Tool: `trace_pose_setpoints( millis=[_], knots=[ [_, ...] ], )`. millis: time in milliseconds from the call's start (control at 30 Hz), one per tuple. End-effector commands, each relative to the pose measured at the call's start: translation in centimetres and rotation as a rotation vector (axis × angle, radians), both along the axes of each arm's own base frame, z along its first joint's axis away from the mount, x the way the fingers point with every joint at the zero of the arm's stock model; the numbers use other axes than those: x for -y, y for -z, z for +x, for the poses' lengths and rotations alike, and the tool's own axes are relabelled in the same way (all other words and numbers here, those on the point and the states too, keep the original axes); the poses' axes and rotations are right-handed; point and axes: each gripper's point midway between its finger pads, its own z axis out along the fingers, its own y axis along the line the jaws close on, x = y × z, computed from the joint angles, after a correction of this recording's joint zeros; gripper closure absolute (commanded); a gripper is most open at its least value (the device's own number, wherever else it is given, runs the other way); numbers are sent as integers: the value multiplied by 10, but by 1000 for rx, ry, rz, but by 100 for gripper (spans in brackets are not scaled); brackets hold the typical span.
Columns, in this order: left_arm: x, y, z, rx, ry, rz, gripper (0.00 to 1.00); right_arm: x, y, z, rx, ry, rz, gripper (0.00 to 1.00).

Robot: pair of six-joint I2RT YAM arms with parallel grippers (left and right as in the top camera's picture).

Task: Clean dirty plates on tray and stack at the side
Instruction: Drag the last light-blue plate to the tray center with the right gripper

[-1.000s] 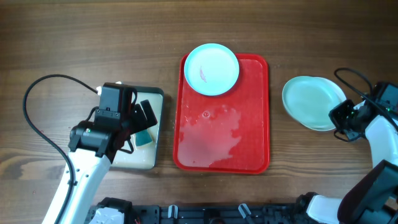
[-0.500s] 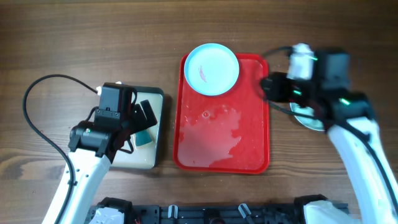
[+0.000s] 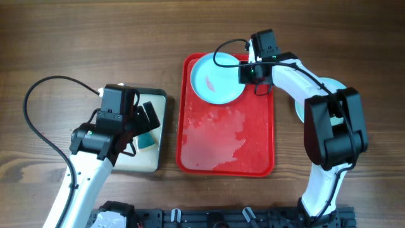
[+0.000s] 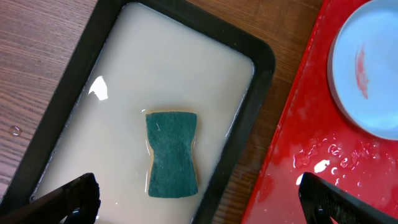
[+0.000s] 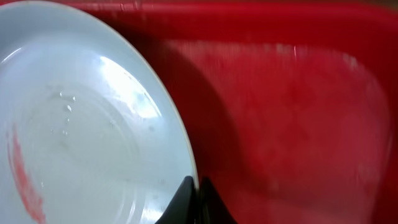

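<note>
A pale blue plate (image 3: 215,79) with a red smear lies in the far part of the red tray (image 3: 253,145). My right gripper (image 3: 244,74) is shut on its right rim. In the right wrist view the fingertips (image 5: 196,198) pinch the plate's edge (image 5: 74,124) over the tray (image 5: 292,112). More pale plates (image 3: 331,86) lie right of the tray, partly hidden by the right arm. My left gripper (image 3: 142,123) is open and empty above the cream tray; its wrist view shows the spread fingers (image 4: 199,205), the plate (image 4: 373,68) and the red tray (image 4: 311,180).
A black-rimmed cream tray (image 3: 152,163) left of the red tray holds milky liquid and a green sponge (image 3: 147,140), seen also in the left wrist view (image 4: 172,154). The red tray's near part is wet. A black cable (image 3: 38,126) loops at the left.
My right arm swung from the plates at the right over to the red tray and shut on the plate's right rim. The left arm has not moved.
</note>
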Motion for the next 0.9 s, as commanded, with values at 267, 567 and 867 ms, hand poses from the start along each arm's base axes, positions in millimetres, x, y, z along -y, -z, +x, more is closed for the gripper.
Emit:
trace_pose_setpoints(
  millis=[267,567,867],
  knots=[
    [1,-7,2,20,4,-7,0,29,-46,-138,-334,202,-40,96],
    [21,-2,-1,-17,51,-114,0,6,-47,-146,-226,143,128,64],
    [1,115,-9,-384,-207,-4,52,12,-133,-153,75,-49,124,61]
  ],
)
